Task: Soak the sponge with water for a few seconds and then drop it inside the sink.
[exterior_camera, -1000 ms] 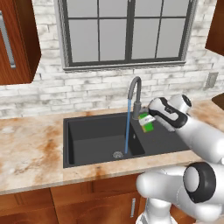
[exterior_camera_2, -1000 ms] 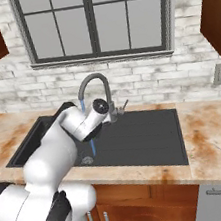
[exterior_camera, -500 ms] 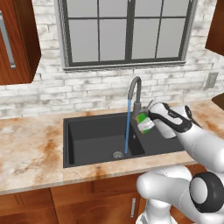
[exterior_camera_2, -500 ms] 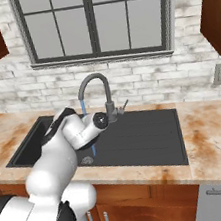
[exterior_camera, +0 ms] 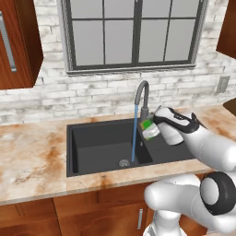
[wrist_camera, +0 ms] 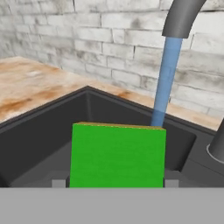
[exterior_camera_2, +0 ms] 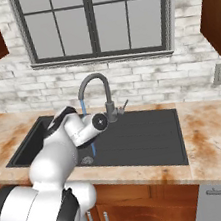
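While the faucet [exterior_camera: 142,94] runs, the gripper [exterior_camera: 152,129] has its jaws clamped on the sponge [exterior_camera: 148,127], held above the sink [exterior_camera: 99,143] just beside the water [exterior_camera: 134,136], presumably for soaking. Hand view: stream [wrist_camera: 165,83] passes behind the sponge's [wrist_camera: 117,155] upper corner; contact prob. but unclear. Right base view: arm hides the sponge, though it shows the drainboard and worktop [exterior_camera_2: 211,139].
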Robot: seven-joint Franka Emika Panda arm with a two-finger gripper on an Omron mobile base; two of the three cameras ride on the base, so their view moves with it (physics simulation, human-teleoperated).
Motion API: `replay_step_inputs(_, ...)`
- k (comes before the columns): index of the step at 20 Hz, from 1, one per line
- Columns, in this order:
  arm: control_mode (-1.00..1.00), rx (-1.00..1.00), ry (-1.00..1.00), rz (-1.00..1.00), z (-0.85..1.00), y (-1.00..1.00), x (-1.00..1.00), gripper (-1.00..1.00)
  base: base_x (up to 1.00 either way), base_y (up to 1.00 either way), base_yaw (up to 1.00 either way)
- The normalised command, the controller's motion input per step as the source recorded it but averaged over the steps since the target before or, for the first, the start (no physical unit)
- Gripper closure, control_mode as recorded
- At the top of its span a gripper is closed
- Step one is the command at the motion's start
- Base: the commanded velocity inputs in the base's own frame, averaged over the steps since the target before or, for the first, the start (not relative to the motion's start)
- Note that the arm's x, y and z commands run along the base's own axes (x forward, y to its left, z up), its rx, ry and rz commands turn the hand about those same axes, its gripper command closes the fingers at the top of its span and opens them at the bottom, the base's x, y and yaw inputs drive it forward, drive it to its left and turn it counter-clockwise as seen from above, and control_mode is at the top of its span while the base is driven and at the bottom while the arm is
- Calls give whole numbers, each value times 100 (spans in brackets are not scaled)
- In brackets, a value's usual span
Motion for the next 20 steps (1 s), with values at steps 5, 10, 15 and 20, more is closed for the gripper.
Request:
replay_step_inputs(5,-100,0,0,0,0,0,16,100,0,0,0)
replay_step_inputs(10,-100,0,-2,0,0,0,3,100,0,0,0)
replay_step_inputs(15,-100,0,-4,0,0,0,5,100,0,0,0)
replay_step_inputs(20,-100,0,-3,0,-3,0,17,100,0,0,0)
